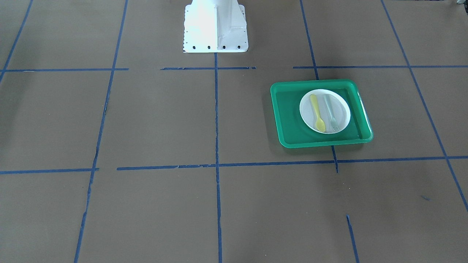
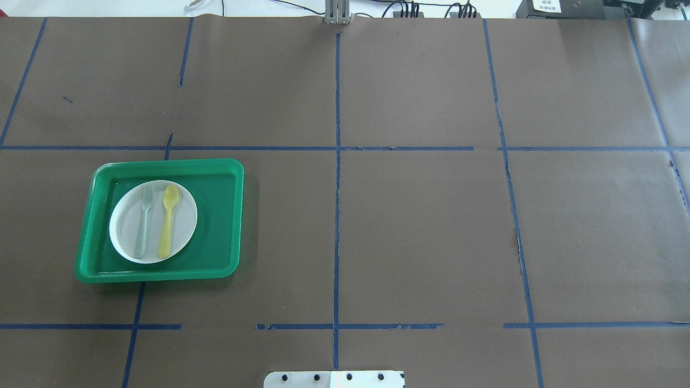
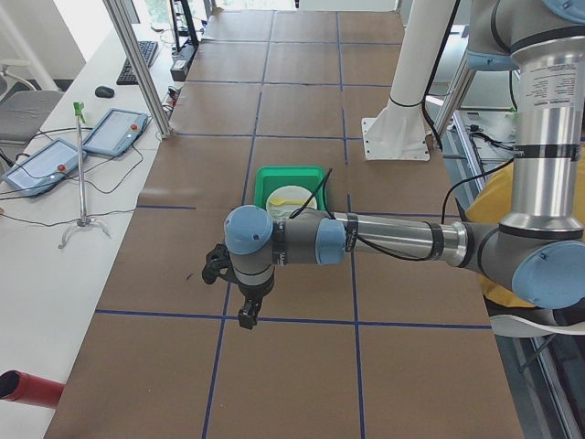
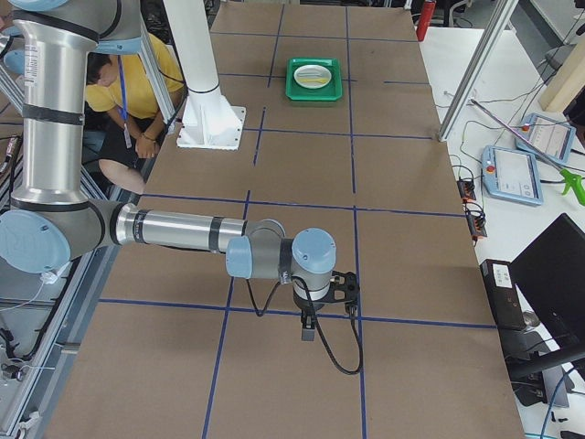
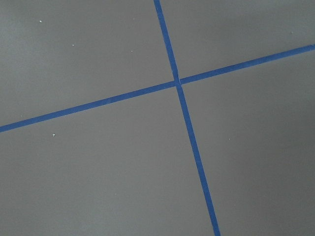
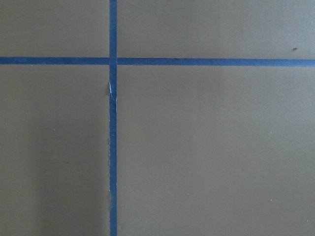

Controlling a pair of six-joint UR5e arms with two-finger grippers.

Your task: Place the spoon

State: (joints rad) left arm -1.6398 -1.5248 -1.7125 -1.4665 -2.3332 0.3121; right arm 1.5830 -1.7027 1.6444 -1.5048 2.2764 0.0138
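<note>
Jaw states cannot be told: the left gripper [image 3: 247,316] and right gripper [image 4: 308,329] hang well away from the plate [image 2: 127,226]. The spoon [image 2: 168,220] lies on the plate beside the fork [image 2: 144,221]. Placing looks done; if not, the left arm must reach it.

No text can be read anywhere. A white label [image 2: 545,5] on a dark box [image 2: 560,11] past the desk's [image 2: 420,226] far edge bears print (too small), and the lettering on the left arm [image 3: 547,87] is blurred.
</note>
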